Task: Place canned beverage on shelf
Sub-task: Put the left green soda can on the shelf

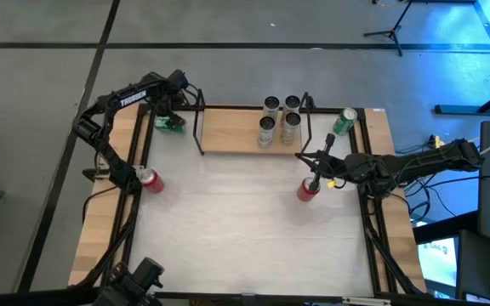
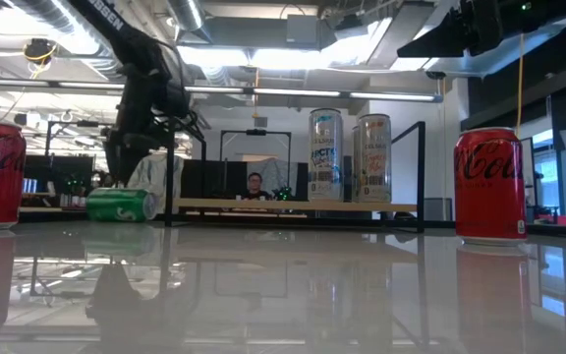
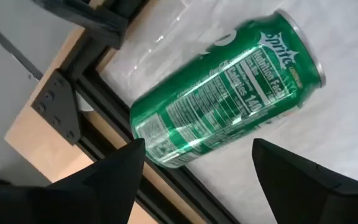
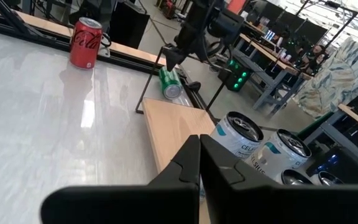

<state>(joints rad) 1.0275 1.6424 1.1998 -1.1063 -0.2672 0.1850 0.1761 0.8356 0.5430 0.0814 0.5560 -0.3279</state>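
Two arms are seen over the worktop, and only the left is placed for the coming move. Largest first: the shelf, a light-wood board with black wire frames at both ends, lies along the far edge, and four tall silver cans stand upright on its right half. Its left half is bare.

Just beyond the shelf's left frame, near the far left corner of the worktop, a green Sprite can lies on its side. Its long axis is set roughly level with the surface and slanted across the gap of the left tool, as judged from the left wrist view. The left tool is poised directly above it, fingers spread to either side of the can's body and not yet touching it; nothing is gripped.

The right tool is clenched on nothing, above a red cola can in front of the shelf's right end. A second red can stands at the left edge. A second green can stands outside the right frame.

The left arm is plainly nearer the Sprite can; a closing across its round body is judged the next requirement.
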